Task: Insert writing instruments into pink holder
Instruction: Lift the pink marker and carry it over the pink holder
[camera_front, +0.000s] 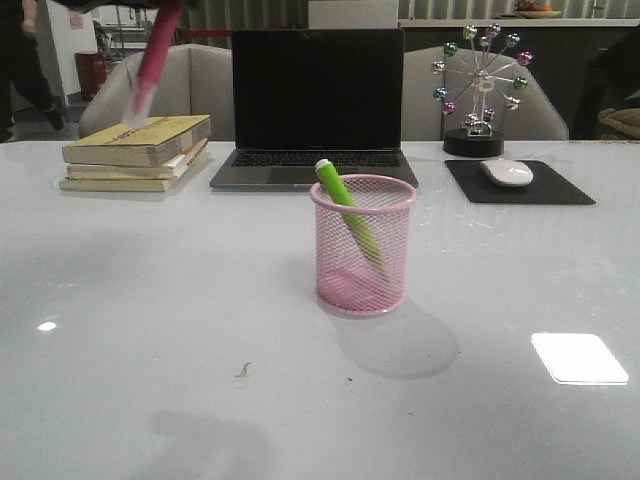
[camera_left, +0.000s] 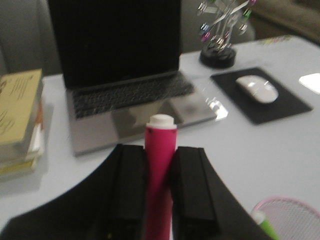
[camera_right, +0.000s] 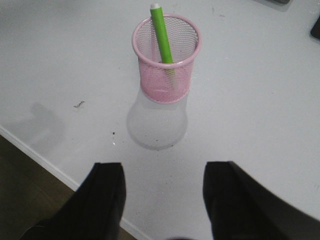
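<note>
The pink holder (camera_front: 362, 245) stands upright mid-table, and the lime green marker (camera_front: 345, 200) leans inside it with its whitish end above the rim. High at the far left, over the books, the pink marker (camera_front: 155, 55) hangs tilted with its pale cap down. My left gripper (camera_left: 160, 156) is shut on this pink marker (camera_left: 160, 145); the holder's rim (camera_left: 292, 212) and the green marker (camera_left: 268, 228) show at one corner of that view. My right gripper (camera_right: 165, 172) is open and holds nothing, back from the holder (camera_right: 166, 80) and the green marker (camera_right: 161, 35), over the table's near edge.
A stack of books (camera_front: 135, 150) lies at the back left. An open laptop (camera_front: 315, 100) stands behind the holder. A white mouse (camera_front: 507, 172) rests on a black pad (camera_front: 560, 190) at the back right, near a ferris-wheel ornament (camera_front: 480, 90). The table's edge (camera_right: 45, 165) is close to my right gripper.
</note>
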